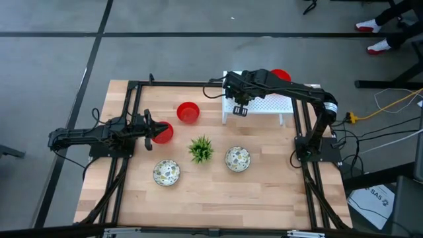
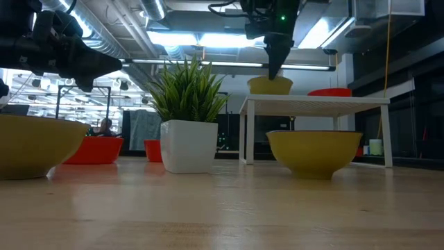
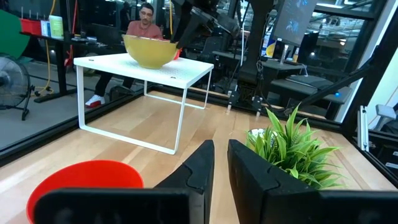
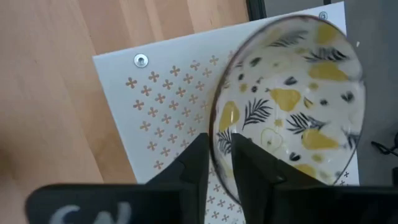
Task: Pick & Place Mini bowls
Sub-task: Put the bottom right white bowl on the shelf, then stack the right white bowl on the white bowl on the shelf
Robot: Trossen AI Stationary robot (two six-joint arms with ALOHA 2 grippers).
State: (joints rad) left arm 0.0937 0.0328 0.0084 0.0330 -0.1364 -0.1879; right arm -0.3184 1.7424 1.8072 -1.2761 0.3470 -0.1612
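So the right gripper (image 4: 219, 163) is up over the white perforated shelf (image 1: 268, 104) at about 1 o'clock on the table, jaws narrow with one finger inside and one outside the rim of a patterned bowl (image 4: 287, 102) that sits on the shelf. Whether it's truly pinching or just letting go, I can't tell. A red bowl (image 1: 281, 75) sits at the shelf's far end. The left gripper (image 1: 151, 129) is over at 9 o'clock, jaws narrow above and beside another red bowl (image 1: 162, 133), which isn't held.

The rest: one red bowl (image 1: 188, 112) near 11 o'clock, two patterned ones at about 7 o'clock (image 1: 166, 172) and 5 o'clock (image 1: 237, 158), with the spiky potted plant (image 1: 201, 149) between them at dead centre.

Handling guess: these look glossy, stiff and fairly light, probably ceramic or melamine, so slippery and likely to chip if dropped. The rim pinch seems the only sane grab, since the body is too round and wide.

The surface is a pale wood-plank tabletop (image 1: 218, 195), flat, with a black frame around it. The room behind is an open lab with ceiling lights and ducts, and a person (image 3: 144, 18) seated beyond the shelf.
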